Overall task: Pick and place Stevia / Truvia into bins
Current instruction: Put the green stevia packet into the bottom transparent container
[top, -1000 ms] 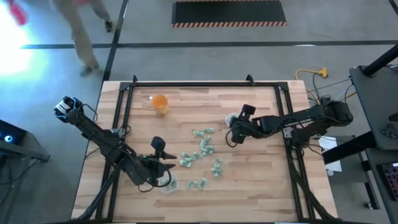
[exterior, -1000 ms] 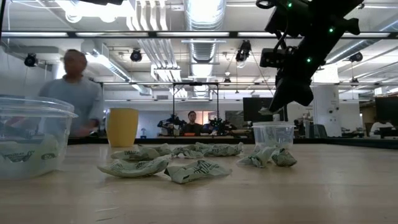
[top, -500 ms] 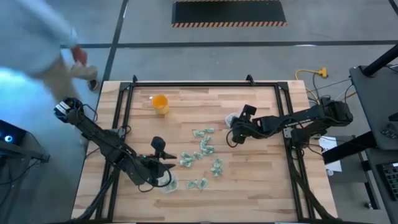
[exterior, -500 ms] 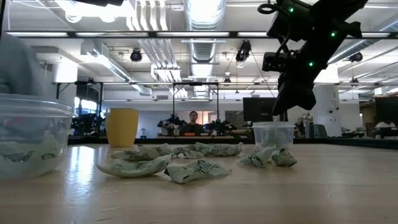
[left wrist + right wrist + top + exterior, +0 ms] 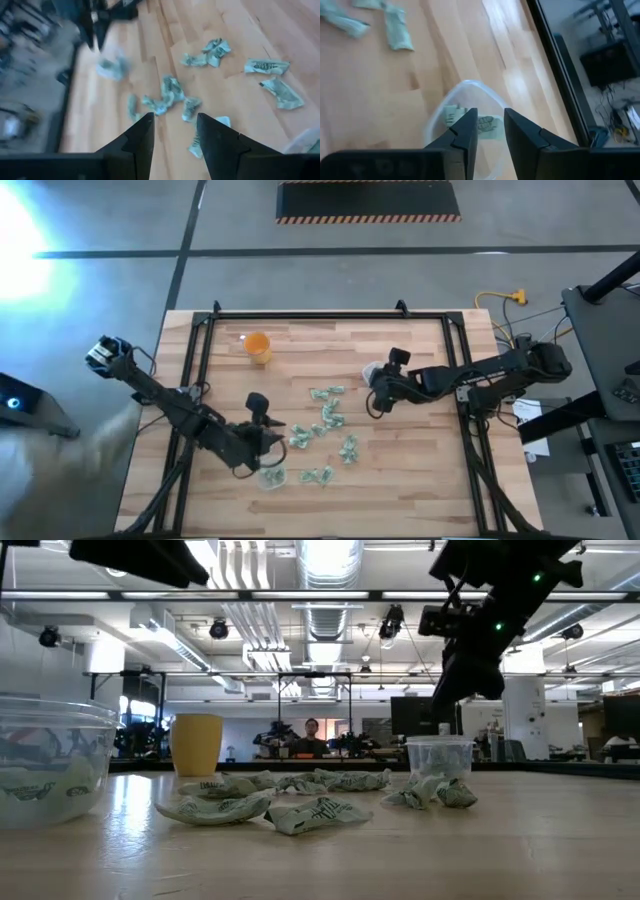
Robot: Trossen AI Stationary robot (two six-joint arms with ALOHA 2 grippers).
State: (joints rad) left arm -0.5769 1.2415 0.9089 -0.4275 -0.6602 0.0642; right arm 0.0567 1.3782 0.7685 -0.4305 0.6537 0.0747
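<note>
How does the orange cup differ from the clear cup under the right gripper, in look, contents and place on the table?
The orange cup is opaque; the clear cup is translucent, so sachets show inside it, while only plain orange shows of the orange cup's inside. The orange cup stands alone near the table's far edge with no arm by it; the clear cup sits directly below the right gripper, whose fingers stand apart. Both stand upright on the wooden table.
</note>
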